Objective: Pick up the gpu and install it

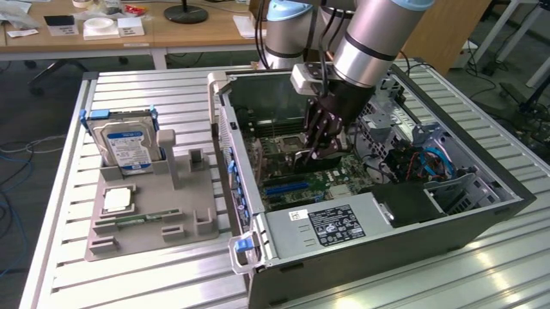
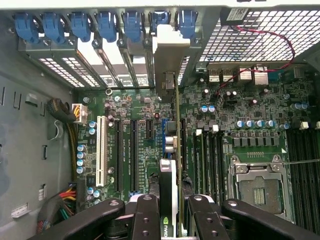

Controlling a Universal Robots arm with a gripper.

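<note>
On the exterior view's left, the grey parts holder [image 1: 151, 212] sits on the slatted counter [image 1: 69, 193] with the silver hard drive [image 1: 127, 147] upright in its slot and a thin green memory stick [image 1: 138, 219] lying low in it; no card is left in it, so the pick-up looks done; further right stands the open computer case [image 1: 447, 212], and the arm reaches down into it; the pincer [image 1: 316, 149] is partly closed on the gpu [image 2: 172, 175], its fingers [image 2: 145, 215] pressing either face of the card, which hangs edge-on over the motherboard [image 2: 240, 110]; in the wrist view the silver end bracket [image 2: 169, 60] stands at the rear slot openings near the blue clips [image 2: 132, 22], and the card's edge lies along the blue expansion slot [image 2: 164, 135]; whether it is seated I cannot tell; by my judgement, installation is under way, with release not yet done.
</note>
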